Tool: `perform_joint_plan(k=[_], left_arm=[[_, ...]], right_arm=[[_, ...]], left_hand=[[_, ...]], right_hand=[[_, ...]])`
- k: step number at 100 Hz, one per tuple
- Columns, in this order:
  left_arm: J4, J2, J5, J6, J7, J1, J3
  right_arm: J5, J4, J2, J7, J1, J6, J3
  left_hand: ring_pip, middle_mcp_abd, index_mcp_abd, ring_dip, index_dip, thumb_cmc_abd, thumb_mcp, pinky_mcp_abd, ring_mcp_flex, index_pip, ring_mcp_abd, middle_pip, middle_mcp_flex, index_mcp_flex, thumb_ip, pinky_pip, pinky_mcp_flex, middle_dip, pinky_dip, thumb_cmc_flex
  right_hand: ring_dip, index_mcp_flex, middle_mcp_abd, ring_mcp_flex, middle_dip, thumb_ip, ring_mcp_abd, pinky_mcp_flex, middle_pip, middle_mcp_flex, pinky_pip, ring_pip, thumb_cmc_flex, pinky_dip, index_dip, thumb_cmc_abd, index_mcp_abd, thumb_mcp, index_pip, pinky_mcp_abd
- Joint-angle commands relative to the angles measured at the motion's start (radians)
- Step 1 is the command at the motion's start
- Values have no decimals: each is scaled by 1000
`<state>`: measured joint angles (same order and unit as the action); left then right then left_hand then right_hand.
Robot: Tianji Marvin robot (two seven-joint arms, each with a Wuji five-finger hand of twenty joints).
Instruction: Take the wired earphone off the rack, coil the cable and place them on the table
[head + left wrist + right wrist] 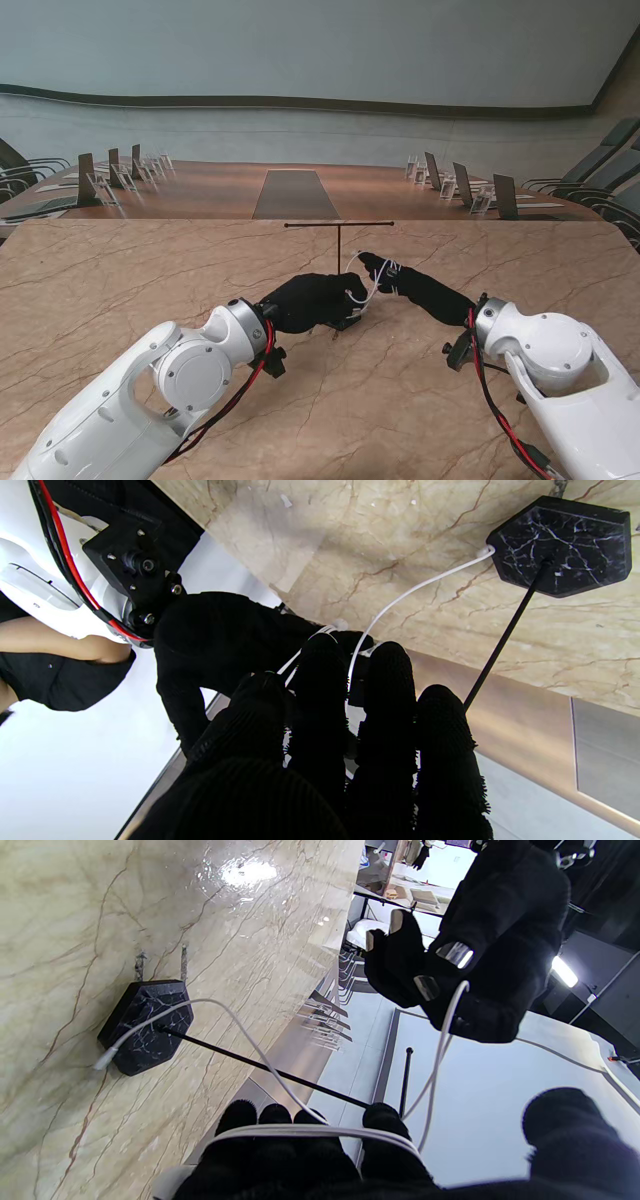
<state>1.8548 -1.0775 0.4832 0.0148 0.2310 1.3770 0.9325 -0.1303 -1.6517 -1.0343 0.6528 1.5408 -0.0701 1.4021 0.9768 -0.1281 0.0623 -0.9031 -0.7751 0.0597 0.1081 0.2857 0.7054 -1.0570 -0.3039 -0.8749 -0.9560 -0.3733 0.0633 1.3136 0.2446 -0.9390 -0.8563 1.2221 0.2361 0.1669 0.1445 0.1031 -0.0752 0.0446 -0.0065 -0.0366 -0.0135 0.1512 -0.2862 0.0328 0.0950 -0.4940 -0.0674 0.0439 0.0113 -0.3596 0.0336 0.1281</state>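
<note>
Over the middle of the beige marble desk (120, 290), the black-gloved left hand (315, 300), with the right hand (395, 278) open, is clamping the thin white earphone cable (372, 284), whose trailing end is risking snagging the black T-shaped rack (339, 240).

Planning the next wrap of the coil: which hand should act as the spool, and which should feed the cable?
Right hand as spool: white cable already loops across its fingers. Left hand pinches the strand running between them, so it is likely better placed to feed.
</note>
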Motion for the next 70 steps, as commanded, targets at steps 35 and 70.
perform_joint_plan(k=[35, 70], left_arm=[[-21, -6, -12, -18, -2, -12, -18], [-12, 0, -15, -9, 21, -15, -50]], right_arm=[[7, -58, 7, -10, 62, -30, 39], [2, -42, 1, -33, 54, -44, 27]], left_hand=[[28, 2, 34, -2, 10, 43, 33, 32, 57, -57, -8, -12, -53, -40, 28, 40, 37, 10, -5, 69], [30, 12, 21, 2, 13, 38, 28, 26, 50, -65, -2, -16, -46, -35, 30, 37, 30, 11, -2, 69]], right_hand=[[-5, -60, 8, -6, -14, 29, 14, 31, 91, 4, -58, 70, 30, 18, -366, 6, 168, 26, -331, -32], [-21, -26, -59, -24, 21, 27, -58, -15, 1, -17, -52, -23, 12, 18, -301, -2, 95, 20, -23, 25]])
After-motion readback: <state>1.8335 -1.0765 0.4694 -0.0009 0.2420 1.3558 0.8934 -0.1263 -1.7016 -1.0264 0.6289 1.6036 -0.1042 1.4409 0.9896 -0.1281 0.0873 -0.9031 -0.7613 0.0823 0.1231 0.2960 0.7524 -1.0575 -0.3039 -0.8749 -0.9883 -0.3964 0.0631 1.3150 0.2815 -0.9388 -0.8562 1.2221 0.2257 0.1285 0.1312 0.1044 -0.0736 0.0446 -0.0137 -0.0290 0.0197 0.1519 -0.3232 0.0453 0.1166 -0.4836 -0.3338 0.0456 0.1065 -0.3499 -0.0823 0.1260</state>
